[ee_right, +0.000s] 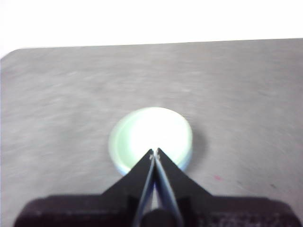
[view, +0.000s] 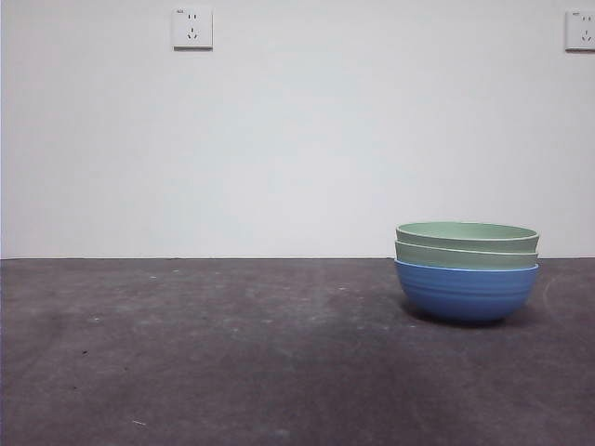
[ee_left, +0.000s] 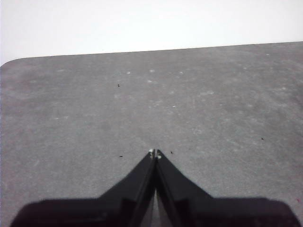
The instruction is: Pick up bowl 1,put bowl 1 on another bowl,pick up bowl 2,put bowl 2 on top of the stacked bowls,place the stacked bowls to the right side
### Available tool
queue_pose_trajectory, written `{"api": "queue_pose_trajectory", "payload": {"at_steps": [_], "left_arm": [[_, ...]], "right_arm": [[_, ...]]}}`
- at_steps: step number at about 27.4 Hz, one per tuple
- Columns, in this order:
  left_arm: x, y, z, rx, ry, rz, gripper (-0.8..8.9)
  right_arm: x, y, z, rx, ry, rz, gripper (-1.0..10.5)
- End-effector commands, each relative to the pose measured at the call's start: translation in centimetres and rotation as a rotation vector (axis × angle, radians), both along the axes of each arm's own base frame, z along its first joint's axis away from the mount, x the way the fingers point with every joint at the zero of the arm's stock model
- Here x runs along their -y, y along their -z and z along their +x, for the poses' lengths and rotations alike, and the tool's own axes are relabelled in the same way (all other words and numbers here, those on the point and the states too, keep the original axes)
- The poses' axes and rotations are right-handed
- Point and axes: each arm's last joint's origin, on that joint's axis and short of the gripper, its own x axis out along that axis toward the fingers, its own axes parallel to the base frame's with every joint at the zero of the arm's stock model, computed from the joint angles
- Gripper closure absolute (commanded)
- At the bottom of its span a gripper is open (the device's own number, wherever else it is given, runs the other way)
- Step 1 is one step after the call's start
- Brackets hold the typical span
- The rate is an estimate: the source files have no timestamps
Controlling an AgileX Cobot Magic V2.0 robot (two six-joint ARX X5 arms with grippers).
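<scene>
The stacked bowls stand on the right part of the table in the front view: the blue ribbed bowl (view: pixel 466 291) at the bottom, a sage-green bowl (view: pixel 465 255) nested in it, and a second sage-green bowl (view: pixel 467 235) on top. No arm shows in that view. In the right wrist view the stack appears from above as a pale green round (ee_right: pixel 150 135), blurred, with my right gripper (ee_right: pixel 154 152) shut and empty high above its near edge. My left gripper (ee_left: pixel 155 153) is shut over bare table, holding nothing.
The dark grey table (view: pixel 204 353) stretches to the left of the stack, with a white wall behind it. Two wall sockets (view: pixel 192 27) sit high on the wall. The table's far edge (ee_left: pixel 142 51) shows in the left wrist view.
</scene>
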Motion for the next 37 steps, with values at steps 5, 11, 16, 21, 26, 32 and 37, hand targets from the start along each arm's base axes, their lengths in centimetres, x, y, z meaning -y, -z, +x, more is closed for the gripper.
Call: {"api": "queue_pose_trajectory", "payload": {"at_steps": [5, 11, 16, 21, 26, 32, 37], "left_arm": [[0.0, 0.5, 0.1, -0.013, 0.002, -0.009, 8.17], [0.0, 0.5, 0.1, -0.013, 0.002, -0.009, 8.17], [0.0, 0.5, 0.1, -0.013, 0.002, -0.009, 8.17], [0.0, 0.5, 0.1, -0.013, 0.002, -0.009, 8.17], [0.0, 0.5, 0.1, -0.013, 0.002, -0.009, 8.17], [0.0, 0.5, 0.1, -0.013, 0.002, -0.009, 8.17], [0.0, 0.5, 0.1, -0.013, 0.002, -0.009, 8.17]], "right_arm": [[0.1, 9.4, -0.9, 0.058, 0.039, 0.09, 9.4], [0.2, 13.6, -1.3, 0.04, 0.061, 0.085, 9.4], [0.2, 15.2, -1.4, 0.034, 0.06, 0.085, 9.4], [0.2, 15.2, -1.5, 0.047, 0.062, 0.084, 9.4], [0.2, 15.1, -1.5, 0.059, 0.061, 0.087, 9.4], [0.2, 15.1, -1.5, 0.059, 0.059, 0.086, 9.4], [0.2, 15.1, -1.5, 0.054, 0.06, 0.085, 9.4]]}}
